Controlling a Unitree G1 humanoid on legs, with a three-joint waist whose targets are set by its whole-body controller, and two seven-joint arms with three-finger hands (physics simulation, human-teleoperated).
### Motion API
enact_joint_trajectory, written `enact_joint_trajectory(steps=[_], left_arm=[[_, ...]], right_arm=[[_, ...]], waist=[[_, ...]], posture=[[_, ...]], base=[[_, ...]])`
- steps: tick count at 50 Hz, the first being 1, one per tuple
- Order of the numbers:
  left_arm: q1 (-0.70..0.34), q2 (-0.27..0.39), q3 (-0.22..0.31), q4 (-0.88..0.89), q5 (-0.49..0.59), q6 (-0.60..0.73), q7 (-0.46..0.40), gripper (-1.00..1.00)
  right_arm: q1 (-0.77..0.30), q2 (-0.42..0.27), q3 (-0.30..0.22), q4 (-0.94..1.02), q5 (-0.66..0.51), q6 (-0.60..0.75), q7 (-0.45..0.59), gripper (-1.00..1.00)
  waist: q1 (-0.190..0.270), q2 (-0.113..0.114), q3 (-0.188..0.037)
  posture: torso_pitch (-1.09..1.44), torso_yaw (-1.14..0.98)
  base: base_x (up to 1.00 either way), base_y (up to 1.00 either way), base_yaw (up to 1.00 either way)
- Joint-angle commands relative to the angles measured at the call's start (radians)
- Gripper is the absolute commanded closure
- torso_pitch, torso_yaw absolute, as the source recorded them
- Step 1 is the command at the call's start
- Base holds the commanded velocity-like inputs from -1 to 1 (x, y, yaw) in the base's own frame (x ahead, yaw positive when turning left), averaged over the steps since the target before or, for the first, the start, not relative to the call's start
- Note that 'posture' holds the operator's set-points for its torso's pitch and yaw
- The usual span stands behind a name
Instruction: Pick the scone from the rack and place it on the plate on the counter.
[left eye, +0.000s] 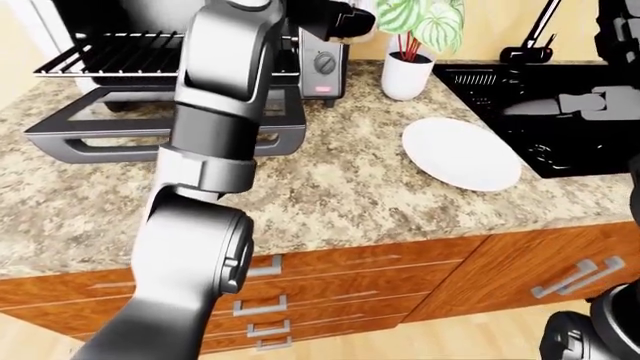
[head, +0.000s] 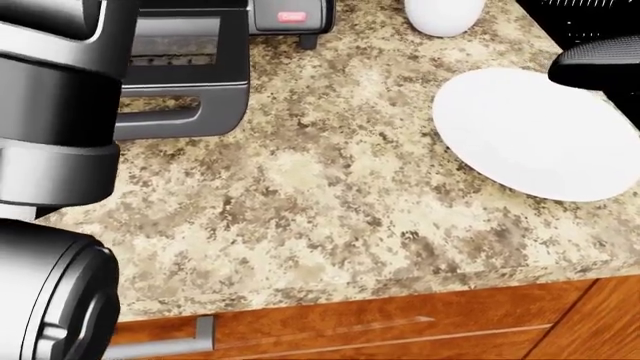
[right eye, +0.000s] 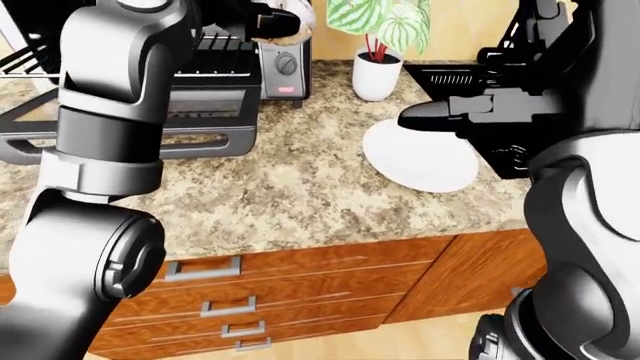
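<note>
The white plate (head: 535, 139) lies on the speckled counter at the right; it also shows in the left-eye view (left eye: 460, 154). The toaster oven (left eye: 150, 75) stands at the upper left with its door folded down and its wire rack (left eye: 120, 52) showing. I see no scone on the visible part of the rack. My left arm rises through the left of the views, and my left hand (right eye: 272, 19) is at the top edge by the oven's top right corner; its grip is unclear. My right hand (right eye: 435, 116) hovers at the right, fingers straight and empty.
A white pot with a green plant (left eye: 408, 71) stands beyond the plate. A black sink (left eye: 540, 112) with a faucet lies to the plate's right. Wooden drawers with metal handles (left eye: 260, 304) run below the counter edge.
</note>
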Motion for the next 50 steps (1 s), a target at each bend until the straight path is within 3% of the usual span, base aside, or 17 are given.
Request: enact_joint_trajectory(steps=[1,22,35,50], left_arm=[[-0.051,0.004,0.008,-0.033,0.002,-0.044,0.003,1.00],[-0.054,-0.092,-0.016,0.045,0.010,-0.115,-0.014,1.00],[-0.132,-0.154,-0.008,0.348,-0.021,-0.347,0.035,1.00],[-0.182,-0.204,0.002,0.546,-0.034,-0.504,0.053,1.00]], right_arm=[[-0.020,-0.020,-0.013,-0.011,0.015,-0.026,-0.015,-1.00],[0.018,-0.128,-0.093,-0.017,0.162,-0.028,-0.101,-1.00],[0.101,-0.193,-0.169,-0.050,0.291,-0.042,-0.168,-1.00],[0.129,-0.226,-0.155,-0.038,0.342,-0.084,-0.212,-1.00]], waist=[[-0.002,-0.003,-0.031],[-0.053,-0.021,-0.030],[-0.095,-0.041,-0.036],[-0.184,-0.054,-0.045]], posture=[[0.00,-0.05],[0.00,-0.15],[0.00,-0.22],[0.00,-0.29]], base=[[0.00,0.00,0.00],[0.00,0.00,0.00],[0.00,0.00,0.00],[0.00,0.00,0.00]])
